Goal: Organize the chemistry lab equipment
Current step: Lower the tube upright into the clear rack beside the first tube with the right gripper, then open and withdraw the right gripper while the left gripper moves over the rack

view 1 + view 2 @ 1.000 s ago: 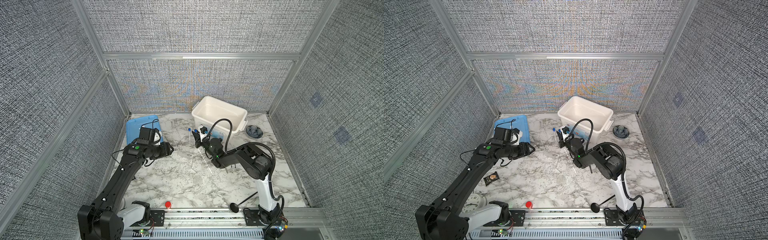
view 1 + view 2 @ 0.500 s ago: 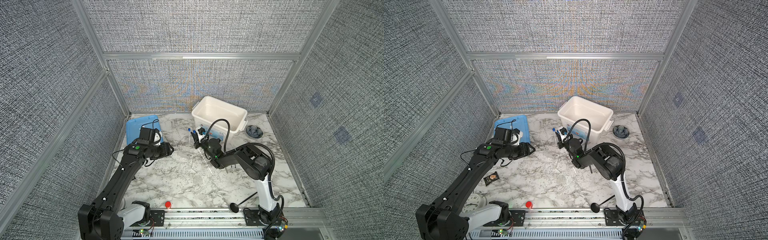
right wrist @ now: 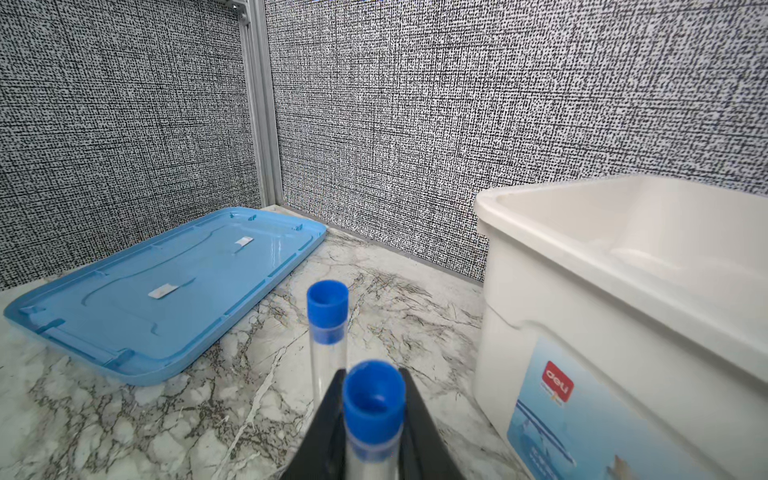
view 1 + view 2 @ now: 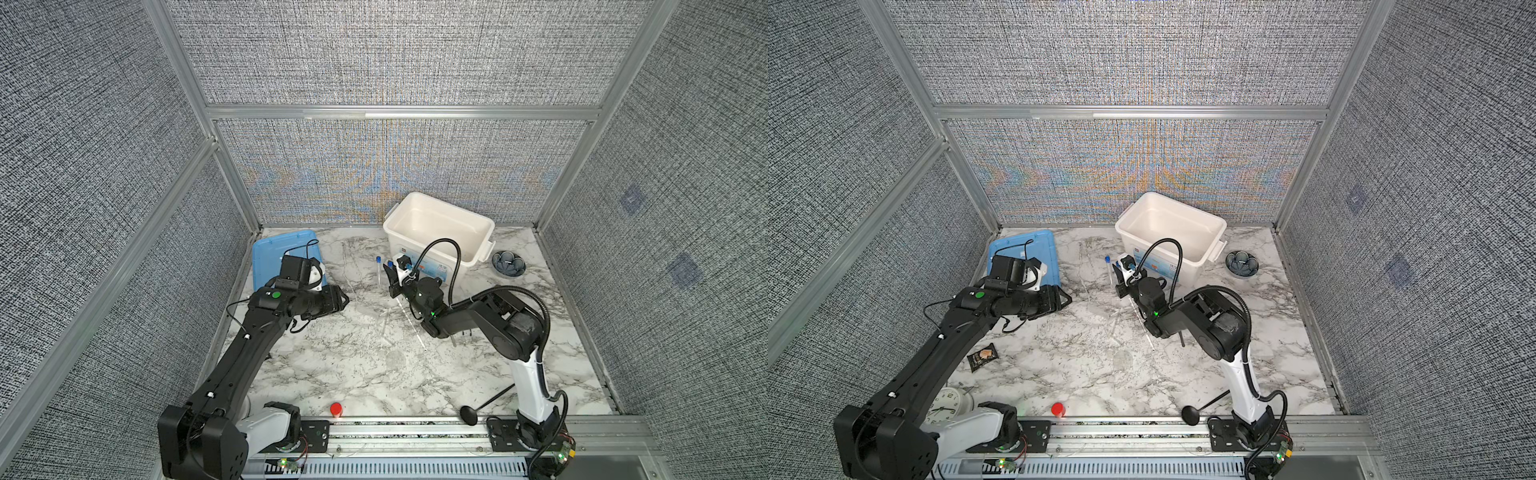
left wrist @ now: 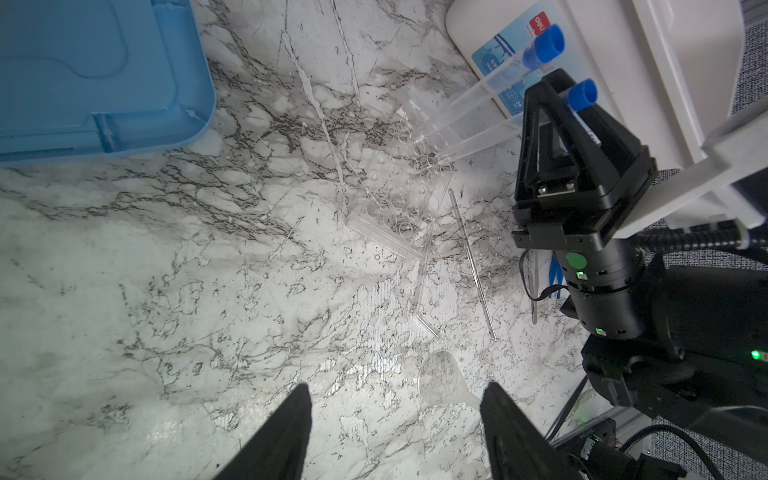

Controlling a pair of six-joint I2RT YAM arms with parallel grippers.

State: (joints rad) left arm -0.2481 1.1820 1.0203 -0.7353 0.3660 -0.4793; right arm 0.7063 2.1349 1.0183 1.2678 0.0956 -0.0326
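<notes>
White marble with grey veins covers the table [image 4: 353,374], and woven grey walls close it on three sides. Compared with one second ago almost nothing is different: the right gripper [image 3: 372,376] has shifted only very little, and the left arm has not moved. This gripper clasps a clear tube with a blue cap [image 3: 373,401], with its two black fingers pressed on both sides under the cap. The lower end of the tube seems to sit already in the clear plastic rack [image 5: 399,199], just beside a second blue-capped tube [image 3: 327,316]. I judge that the placing is nearly done and only the letting go is missing. The left gripper [image 5: 397,392] hangs over the marble with fingers spread wide and nothing between them, near a clear funnel [image 5: 440,374]. Thin clear rods [image 5: 471,266], dark blue forceps [image 5: 555,274] and silver tweezers [image 5: 535,291] lie near the rack, not yet sorted. The tall wall of the white plastic bin [image 3: 582,324] is close to the tubes, so room to retreat is small there. Toward the flat light-blue lid [image 3: 166,291] the marble is free.
</notes>
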